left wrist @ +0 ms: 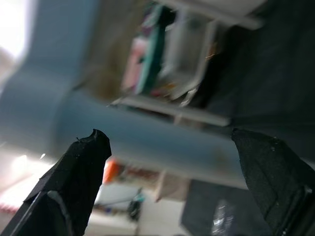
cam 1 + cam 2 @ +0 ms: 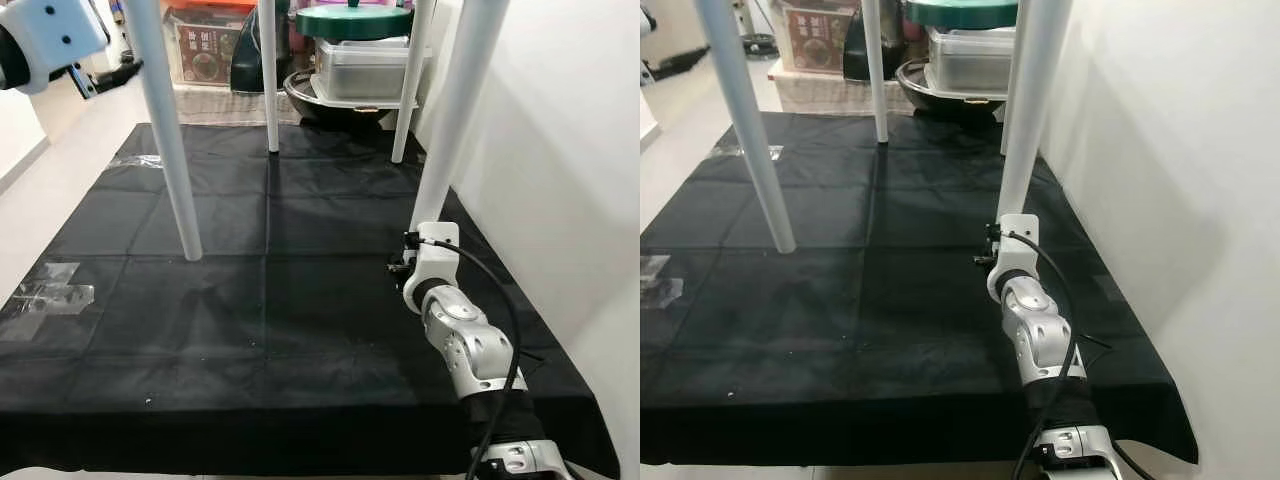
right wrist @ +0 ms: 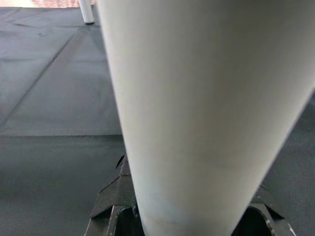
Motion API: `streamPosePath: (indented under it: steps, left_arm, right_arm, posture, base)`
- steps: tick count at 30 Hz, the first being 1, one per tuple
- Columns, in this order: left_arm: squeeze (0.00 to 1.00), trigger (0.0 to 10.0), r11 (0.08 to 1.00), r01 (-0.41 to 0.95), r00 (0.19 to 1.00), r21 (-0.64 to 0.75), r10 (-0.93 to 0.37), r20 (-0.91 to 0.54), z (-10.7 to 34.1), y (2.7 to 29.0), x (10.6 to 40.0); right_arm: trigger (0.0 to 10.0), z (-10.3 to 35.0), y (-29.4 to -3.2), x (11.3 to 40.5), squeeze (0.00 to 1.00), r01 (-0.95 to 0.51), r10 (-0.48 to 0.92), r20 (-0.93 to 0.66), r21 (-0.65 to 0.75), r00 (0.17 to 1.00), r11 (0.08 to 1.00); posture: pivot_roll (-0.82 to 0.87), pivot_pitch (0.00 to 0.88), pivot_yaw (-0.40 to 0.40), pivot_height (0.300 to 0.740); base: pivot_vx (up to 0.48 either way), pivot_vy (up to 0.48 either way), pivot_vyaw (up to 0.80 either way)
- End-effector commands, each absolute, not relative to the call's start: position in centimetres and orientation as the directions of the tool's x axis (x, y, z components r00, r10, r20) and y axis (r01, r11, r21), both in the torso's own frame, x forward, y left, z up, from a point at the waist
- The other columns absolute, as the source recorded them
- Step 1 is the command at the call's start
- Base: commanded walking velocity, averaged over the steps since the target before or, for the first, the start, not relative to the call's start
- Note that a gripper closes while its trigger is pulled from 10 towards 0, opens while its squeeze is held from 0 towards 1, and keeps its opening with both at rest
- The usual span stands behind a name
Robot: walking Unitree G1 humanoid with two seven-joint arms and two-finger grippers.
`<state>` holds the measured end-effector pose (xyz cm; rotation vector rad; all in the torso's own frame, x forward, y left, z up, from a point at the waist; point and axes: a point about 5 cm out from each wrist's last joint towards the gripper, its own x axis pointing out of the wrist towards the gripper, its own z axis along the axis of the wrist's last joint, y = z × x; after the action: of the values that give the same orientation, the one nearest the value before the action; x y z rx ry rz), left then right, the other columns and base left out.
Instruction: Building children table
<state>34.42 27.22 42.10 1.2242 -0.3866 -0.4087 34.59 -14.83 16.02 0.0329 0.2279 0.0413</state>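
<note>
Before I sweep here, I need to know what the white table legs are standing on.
A black cloth spread over a work table; all four white table legs rest on it. The right claw grips the near right leg's foot. The work table beneath the cloth is covered.

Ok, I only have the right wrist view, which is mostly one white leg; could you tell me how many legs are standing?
Observer: Four, all on the black cloth. The one you see is the near-right leg, with the right gripper clamped low on it.
Operator: Thank you. Where is the left gripper?
Observer: The left gripper is up high beside the near-left leg, with its fingers wide open.
Operator: And is there anything beyond the table?
Observer: Clear plastic containers under a green lid sit just past the far legs.
</note>
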Motion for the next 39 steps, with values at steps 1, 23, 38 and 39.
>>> streamPosePath:
  steps: [1,23,38,39]
  left_arm:
    - [0.00,10.0,0.259,0.150,0.829,0.954,-0.559,0.022,41.5,26.6,34.3]
    - [0.00,10.0,0.596,0.466,0.663,0.654,-0.724,0.187,27.1,21.9,29.6]
    - [0.00,10.0,0.971,0.176,0.955,0.165,-0.209,0.210,16.6,18.9,23.0]
    - [0.00,10.0,0.983,0.123,0.969,0.135,-0.149,0.199,16.2,19.2,22.8]
  right_arm:
    - [0.0,15.3,-14.2,34.1,0.00,-0.076,0.088,-0.273,0.057,0.958,0.996]
    - [10.0,17.4,-15.4,31.4,1.00,-0.118,0.118,-0.073,0.015,0.990,0.993]
    - [10.0,17.5,-15.8,27.1,1.00,-0.313,0.314,-0.056,0.029,0.948,0.949]
    - [10.0,18.2,-15.6,27.5,1.00,-0.302,0.302,-0.009,0.023,0.953,0.953]
  posture:
    - [0.01,0.000,-0.077,0.740]
    - [-0.03,0.000,-0.084,0.740]
    - [-0.03,0.000,-0.080,0.740]
    - [-0.02,0.000,-0.080,0.740]
  base:
    - [0.000,0.000,0.00]
    - [0.000,0.000,0.00]
    - [0.000,0.000,0.00]
    - [0.000,0.000,0.00]
